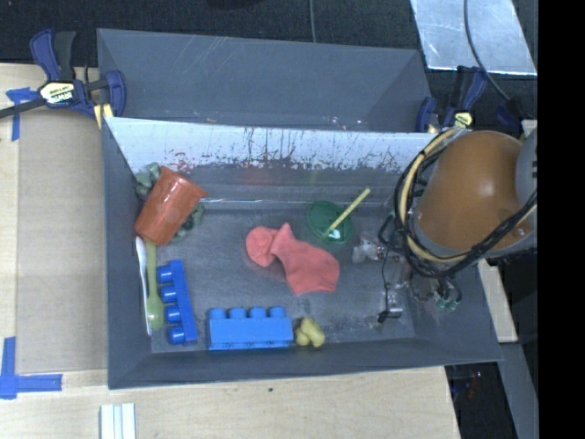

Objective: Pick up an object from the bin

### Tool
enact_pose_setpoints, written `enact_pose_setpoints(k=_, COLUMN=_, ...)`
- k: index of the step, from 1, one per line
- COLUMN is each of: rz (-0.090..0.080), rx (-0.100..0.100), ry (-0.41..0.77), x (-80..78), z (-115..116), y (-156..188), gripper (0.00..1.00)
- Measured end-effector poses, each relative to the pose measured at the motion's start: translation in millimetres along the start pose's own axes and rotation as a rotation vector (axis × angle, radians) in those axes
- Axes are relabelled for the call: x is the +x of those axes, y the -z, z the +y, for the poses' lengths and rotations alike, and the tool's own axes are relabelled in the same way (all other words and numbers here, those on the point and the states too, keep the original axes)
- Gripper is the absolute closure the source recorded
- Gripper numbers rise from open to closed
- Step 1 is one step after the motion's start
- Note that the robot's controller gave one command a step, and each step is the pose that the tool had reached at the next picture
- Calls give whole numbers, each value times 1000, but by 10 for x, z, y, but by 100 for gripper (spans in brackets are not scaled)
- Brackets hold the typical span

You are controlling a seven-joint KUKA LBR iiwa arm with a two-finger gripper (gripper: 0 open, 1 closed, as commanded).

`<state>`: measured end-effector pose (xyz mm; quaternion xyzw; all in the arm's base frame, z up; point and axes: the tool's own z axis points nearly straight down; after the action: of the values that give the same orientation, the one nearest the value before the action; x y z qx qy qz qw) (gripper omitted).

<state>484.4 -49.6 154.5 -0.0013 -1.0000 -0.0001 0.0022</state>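
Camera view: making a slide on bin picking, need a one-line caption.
Tool low on the right of the grey bin, beside a pink cloth and a green disc.

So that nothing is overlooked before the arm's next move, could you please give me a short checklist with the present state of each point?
1. Gripper inside the bin, near its right wall: ok.
2. Something to pick right under the gripper: not ok; bare floor there.
3. Nearest things, the pink cloth and the green round piece with a yellow stick, lie to its left with nothing on top: ok.
4. Bare floor between gripper and cloth: ok.
5. Small yellow piece free to grab: not ok; it lies against the blue brick.
6. Wrist cables clear of the bin's wall: cannot tell.
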Motion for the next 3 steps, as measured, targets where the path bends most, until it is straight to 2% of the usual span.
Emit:
enact_pose_setpoints(k=1, rz=-7, rx=1, ry=2, x=-21, z=2, y=29, gripper=0)
enact_pose_setpoints(k=2, rz=-17, rx=1, ry=85, x=-946, z=770, y=-784, gripper=0)
enact_pose_setpoints(k=3, rz=-11, rx=5, ry=5, x=-111, z=1050, y=-268, gripper=0)
